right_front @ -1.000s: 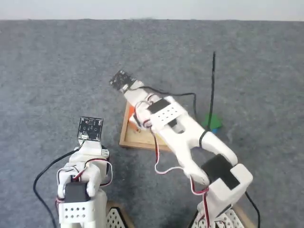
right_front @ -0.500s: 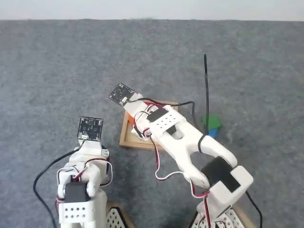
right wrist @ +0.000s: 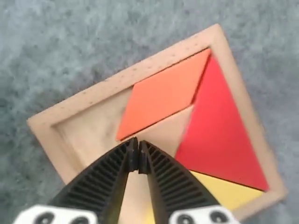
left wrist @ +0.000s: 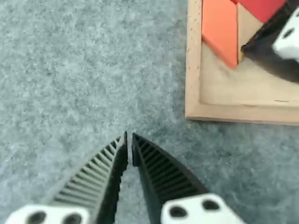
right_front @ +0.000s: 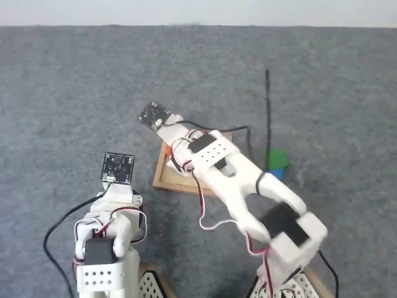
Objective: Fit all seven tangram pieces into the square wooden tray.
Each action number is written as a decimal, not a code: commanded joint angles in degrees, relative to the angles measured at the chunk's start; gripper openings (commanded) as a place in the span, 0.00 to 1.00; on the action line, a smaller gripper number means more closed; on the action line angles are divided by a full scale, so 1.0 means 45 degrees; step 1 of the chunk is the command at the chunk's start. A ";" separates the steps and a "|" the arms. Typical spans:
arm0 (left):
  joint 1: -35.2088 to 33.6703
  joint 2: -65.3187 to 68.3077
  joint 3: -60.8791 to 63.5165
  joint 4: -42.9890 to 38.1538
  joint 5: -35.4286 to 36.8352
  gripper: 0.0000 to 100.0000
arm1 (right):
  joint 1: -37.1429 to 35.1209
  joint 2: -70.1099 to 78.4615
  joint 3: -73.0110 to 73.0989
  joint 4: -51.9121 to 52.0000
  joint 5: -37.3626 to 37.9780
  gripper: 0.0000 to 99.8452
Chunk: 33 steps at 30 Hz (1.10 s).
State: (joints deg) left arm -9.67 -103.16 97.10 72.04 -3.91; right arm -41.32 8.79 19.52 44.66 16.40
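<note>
The right claw (right wrist: 134, 156) has edged back and leftward over the tray (right wrist: 121, 77), pinched shut and empty. Beneath it lie the orange piece (right wrist: 161, 100), red piece (right wrist: 219, 135) and yellow piece (right wrist: 224, 193). The green piece (right_front: 277, 157) and blue piece (right_front: 280, 169) wait off to its right, so fetching probably comes next. The left claw (left wrist: 129, 140) sits closed beside the tray.

Grey table (right_front: 74, 81) with wooden tray (right_front: 160, 172), green piece (right_front: 277, 158), blue piece (right_front: 281, 167)

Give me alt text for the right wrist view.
The right gripper, shut, hangs over a square wooden tray on grey carpet. In the tray lie an orange parallelogram, a red triangle and a yellow piece, with bare wood beside them.
</note>
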 commanded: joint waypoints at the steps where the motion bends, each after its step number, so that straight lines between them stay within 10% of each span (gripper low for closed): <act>1: 0.0078 -0.0215 -0.0127 0.0039 -0.0020 0.02 | 0.0342 -0.2823 0.0293 0.1006 0.0000 0.02; 15: 0.0078 -0.0215 -0.0127 0.0039 -0.0020 0.02 | 0.5656 -0.7961 0.4357 0.4464 0.1172 0.02; 25: 0.0078 -0.0215 -0.0127 0.0039 -0.0020 0.02 | 0.7023 -0.7570 0.4610 0.4269 0.1700 0.24; 33: 0.0078 -0.0215 -0.0127 0.0039 -0.0020 0.02 | 0.7336 -0.5050 0.3907 0.2999 0.2422 0.21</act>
State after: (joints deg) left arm -9.67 -103.16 97.10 72.04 -3.91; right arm -9.32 -16.53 40.97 59.96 26.33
